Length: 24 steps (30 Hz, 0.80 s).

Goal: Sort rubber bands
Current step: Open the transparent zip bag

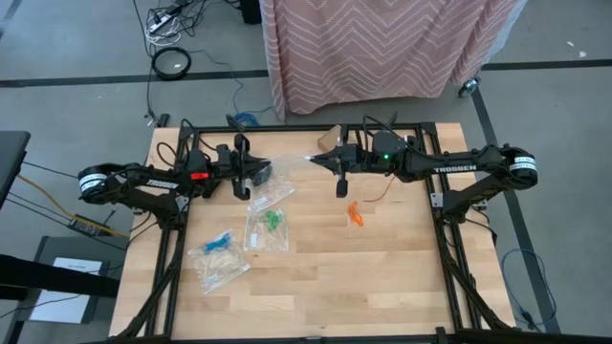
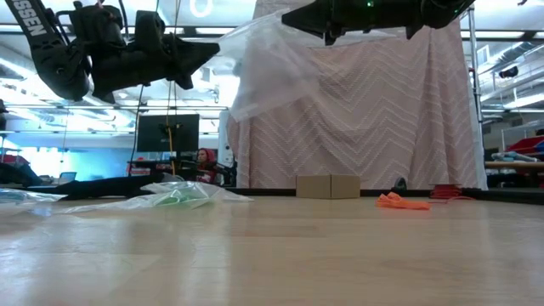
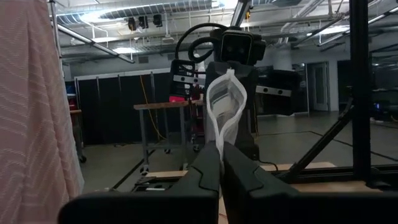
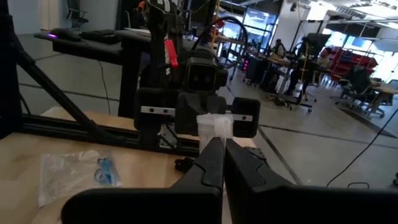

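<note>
A clear plastic zip bag (image 1: 292, 164) hangs in the air between my two grippers, above the table's far middle. My left gripper (image 1: 267, 173) is shut on its left end and my right gripper (image 1: 321, 159) on its right end. In the low view the bag (image 2: 272, 72) sags below both grippers, high above the wood. Loose orange rubber bands (image 1: 355, 215) lie on the table right of centre. Green rubber bands (image 1: 273, 220) and blue rubber bands (image 1: 218, 244) lie inside two other clear bags flat on the table. My left gripper pinches an edge of the clear bag (image 3: 219, 138) between its two shut fingers, coming roughly level from the table's left. The bag is lifted clear of the table and runs on to the other gripper. My right gripper pinches the bag's opposite end (image 4: 215, 132) between its two shut fingers, coming level from the table's right. The bag hangs clear of the table between the two holds, and its loose part sags.
A small cardboard box (image 1: 330, 139) stands at the table's far edge, behind the grippers. The bag with green bands (image 2: 178, 195) and the bag with blue bands (image 4: 81, 174) lie left of centre. A pink patterned cloth (image 1: 382, 43) hangs beyond the far edge.
</note>
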Each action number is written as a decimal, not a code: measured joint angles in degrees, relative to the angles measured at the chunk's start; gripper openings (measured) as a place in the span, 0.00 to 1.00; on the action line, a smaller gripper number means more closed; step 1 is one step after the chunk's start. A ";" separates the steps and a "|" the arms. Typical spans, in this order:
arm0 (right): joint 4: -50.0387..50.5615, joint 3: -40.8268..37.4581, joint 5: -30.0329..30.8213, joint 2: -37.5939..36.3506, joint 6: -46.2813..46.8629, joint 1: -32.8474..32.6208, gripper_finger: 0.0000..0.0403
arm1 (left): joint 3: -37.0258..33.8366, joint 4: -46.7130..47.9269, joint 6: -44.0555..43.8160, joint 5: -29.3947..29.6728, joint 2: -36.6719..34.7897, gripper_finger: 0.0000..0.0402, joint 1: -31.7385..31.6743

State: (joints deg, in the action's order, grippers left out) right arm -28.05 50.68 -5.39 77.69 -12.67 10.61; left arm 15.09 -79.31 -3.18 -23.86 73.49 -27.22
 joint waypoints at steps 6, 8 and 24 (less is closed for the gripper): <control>0.20 0.00 0.00 0.01 0.07 -0.10 0.00 | 0.04 1.11 0.00 1.02 0.00 0.01 1.26; 0.67 0.00 0.00 0.02 0.23 -0.12 0.00 | 0.71 2.33 -0.02 1.31 0.02 0.01 1.70; -3.19 0.09 1.48 9.10 1.66 -0.50 0.00 | 8.79 14.97 0.98 2.90 4.35 0.01 5.59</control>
State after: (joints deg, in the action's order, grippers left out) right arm -31.24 50.77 -3.91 86.79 -11.00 10.11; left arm 23.88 -64.34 -2.20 -20.96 77.85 -21.64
